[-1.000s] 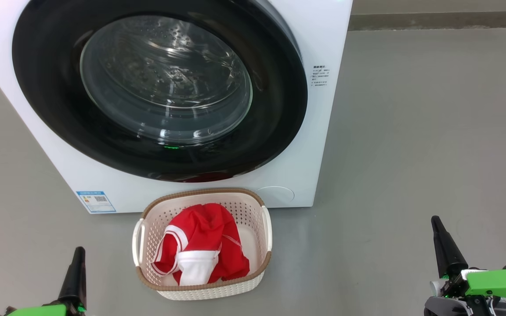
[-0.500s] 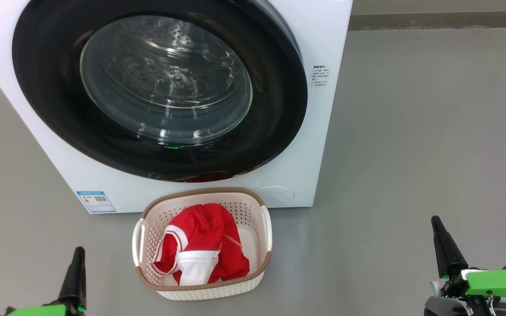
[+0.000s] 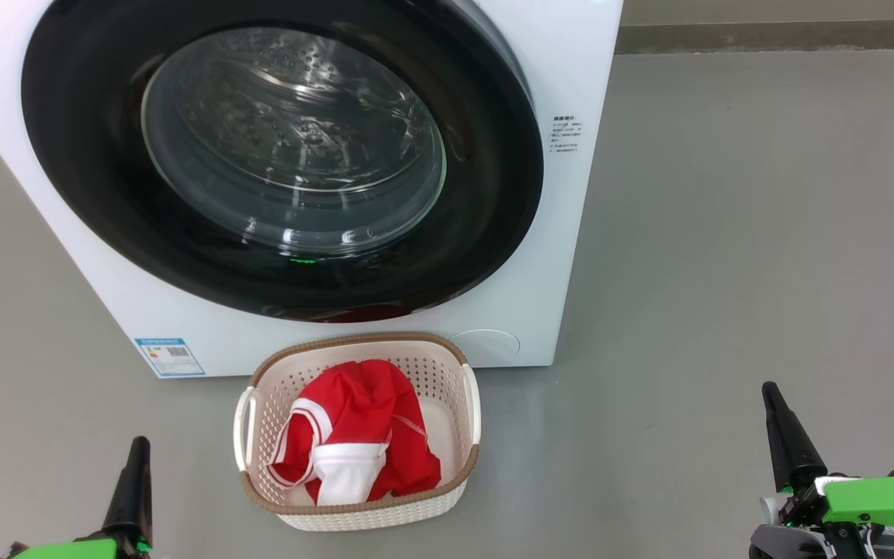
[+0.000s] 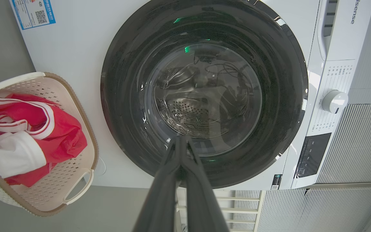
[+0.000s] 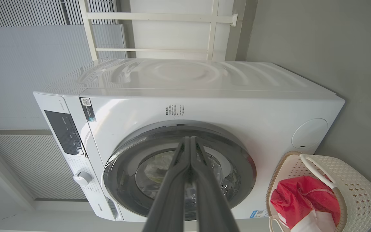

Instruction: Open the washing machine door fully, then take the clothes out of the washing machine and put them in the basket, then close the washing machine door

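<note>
The left pincer (image 4: 180, 141) has its two long fingers pressed together with nothing between them, low at the lower left of the head view. The right pincer (image 5: 190, 141) is likewise together and empty, at the lower right of that view. Both hang well apart from the work, over bare grey floor (image 3: 726, 233).

Between them, at the lower middle, the basket (image 3: 362, 340) stands just in front of the washing machine (image 3: 571, 194), and the clothes (image 3: 362, 419) lie heaped inside it, red with a white panel uppermost. Above it the washing machine door (image 3: 284, 155) lies flat against the white front, and only bare steel drum shows through its glass.

The job looks finished, so the risks are small ones. The door may be pushed to without being latched, which these views cannot settle, and it could then drift open. A red smear (image 3: 354, 314) on the rim's lower edge is probably a reflection of the clothes, but trapped cloth cannot be ruled out. A careless arm move inward could knock the light basket.
</note>
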You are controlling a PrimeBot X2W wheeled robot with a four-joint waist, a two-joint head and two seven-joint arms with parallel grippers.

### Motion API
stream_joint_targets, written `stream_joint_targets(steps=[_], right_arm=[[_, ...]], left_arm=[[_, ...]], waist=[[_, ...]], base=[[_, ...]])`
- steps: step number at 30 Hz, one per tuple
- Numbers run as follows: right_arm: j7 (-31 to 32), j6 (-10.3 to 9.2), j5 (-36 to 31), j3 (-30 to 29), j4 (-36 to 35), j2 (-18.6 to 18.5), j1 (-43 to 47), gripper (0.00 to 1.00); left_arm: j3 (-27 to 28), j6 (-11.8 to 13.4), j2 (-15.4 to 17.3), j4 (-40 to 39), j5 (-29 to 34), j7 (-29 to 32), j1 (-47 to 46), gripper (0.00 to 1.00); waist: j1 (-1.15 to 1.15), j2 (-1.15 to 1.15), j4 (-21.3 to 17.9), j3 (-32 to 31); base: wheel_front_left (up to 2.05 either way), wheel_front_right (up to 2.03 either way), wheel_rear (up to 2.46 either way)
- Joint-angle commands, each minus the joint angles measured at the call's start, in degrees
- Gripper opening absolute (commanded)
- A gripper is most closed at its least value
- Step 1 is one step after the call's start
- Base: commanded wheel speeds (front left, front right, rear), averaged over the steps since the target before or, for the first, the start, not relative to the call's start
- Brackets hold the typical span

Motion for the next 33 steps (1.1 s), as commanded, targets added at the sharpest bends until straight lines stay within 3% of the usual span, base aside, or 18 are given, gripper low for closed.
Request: stream_joint_targets(steps=[1,33], right_arm=[[0.5,-0.05,-0.2,1.3,-1.7,-0.1,-0.3,0.0],[0.5,-0.05,-0.2,1.2,-1.7,0.0,-0.4,0.0]], left_arm=[[2.0,-0.2,0.8,-1.2,0.2,0.4,-2.2,0.0],[2.0,-0.2,0.8,-1.2,0.2,0.4,-2.2,0.0]], waist=[[0.0,0.0,0.0,0.0],[0.0,0.0,0.0,0.0]], base=[[0.0,0.0,0.0],[0.0,0.0,0.0]])
